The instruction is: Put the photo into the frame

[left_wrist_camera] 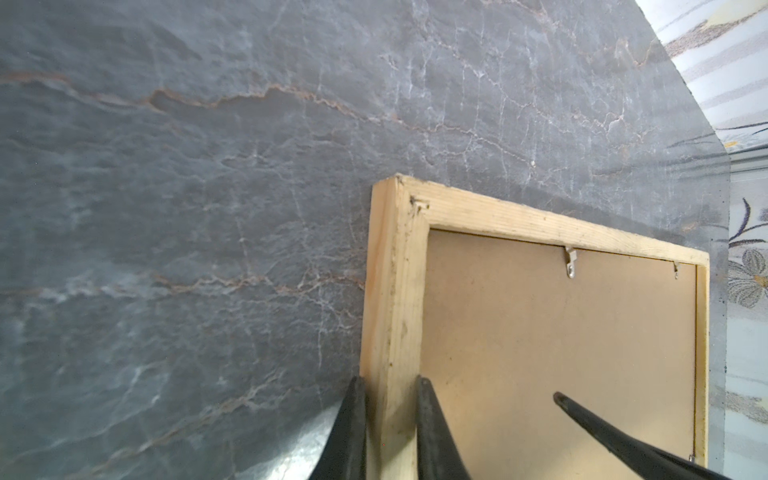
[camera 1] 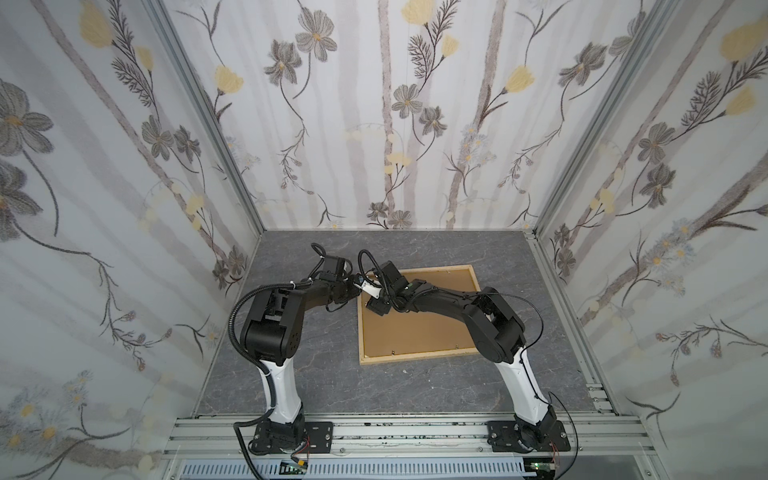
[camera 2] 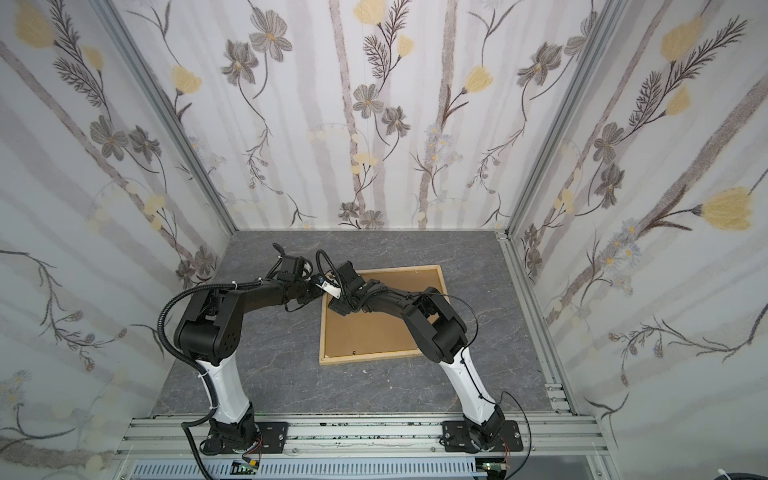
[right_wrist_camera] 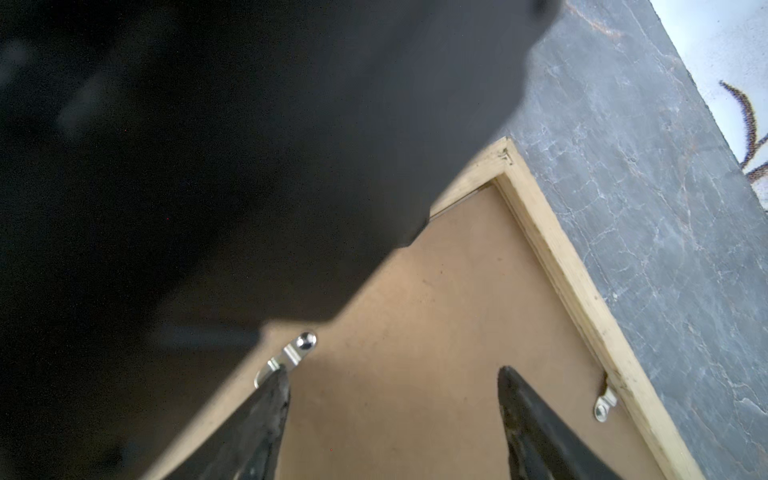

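Pinches a rail of the back-up frame (left_wrist_camera: 390, 311) on the table (left_wrist_camera: 166, 208) with left fingers (left_wrist_camera: 353, 424). Holds right fingers (right_wrist_camera: 262, 424) apart over its fibreboard backing (right_wrist_camera: 415, 311), by a clip (right_wrist_camera: 297, 349); half blocked there by a blurred black arm (right_wrist_camera: 208, 166).

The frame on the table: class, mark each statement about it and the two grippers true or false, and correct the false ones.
1. The frame lies flat on the table. True.
2. A brown backing panel fills the frame. True.
3. The left gripper hangs open above bare table. False: it is shut on the frame's wooden side strip.
4. The right gripper is shut on a metal tab. False: it is open over the backing panel, one fingertip at the tab.
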